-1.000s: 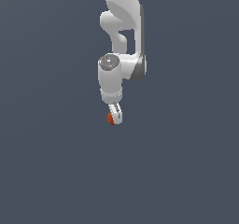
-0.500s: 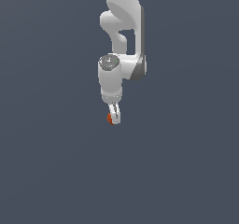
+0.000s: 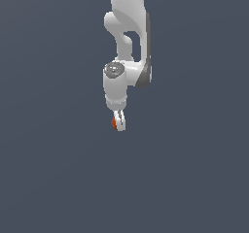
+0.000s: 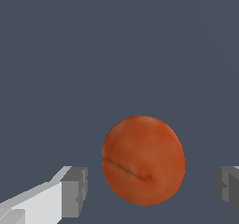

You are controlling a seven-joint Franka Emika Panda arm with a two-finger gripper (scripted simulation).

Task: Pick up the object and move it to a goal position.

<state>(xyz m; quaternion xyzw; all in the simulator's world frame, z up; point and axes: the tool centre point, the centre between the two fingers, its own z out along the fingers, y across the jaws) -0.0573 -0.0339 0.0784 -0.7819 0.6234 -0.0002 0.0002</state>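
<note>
Exterior view: the white Panda arm [image 3: 127,38] descends from the upper edge of the frame, with its wrist section pointing downward. The gripper [image 3: 118,124] sits at the lowest point of the arm, seen nearly edge-on, so the gap between its fingers cannot be read from this angle. The orange-red ball [image 3: 114,123] shows as a small patch at the fingertips, on the side toward the exterior view's left, partly covered by a white finger. The background is a uniform dark grey-blue surface — whether the ball rests on it or hangs clear of it cannot be told here.

Wrist view: the ball [image 4: 143,159] fills the lower middle of the frame. It is rounded and slightly egg-shaped, with a mottled orange-red skin and a dark crease running across its face. The gripper [image 4: 149,190] is spread: two grey fingertip pads [image 4: 74,192] stand one on each side of the ball, and a visible strip of grey background separates each pad from the ball's outline. One pad is carried on a white finger that enters from the frame corner; the other pad is cut off by the frame edge. The ball lies between the two pads, touching neither, and sits nearer the pad with the white finger.
</note>
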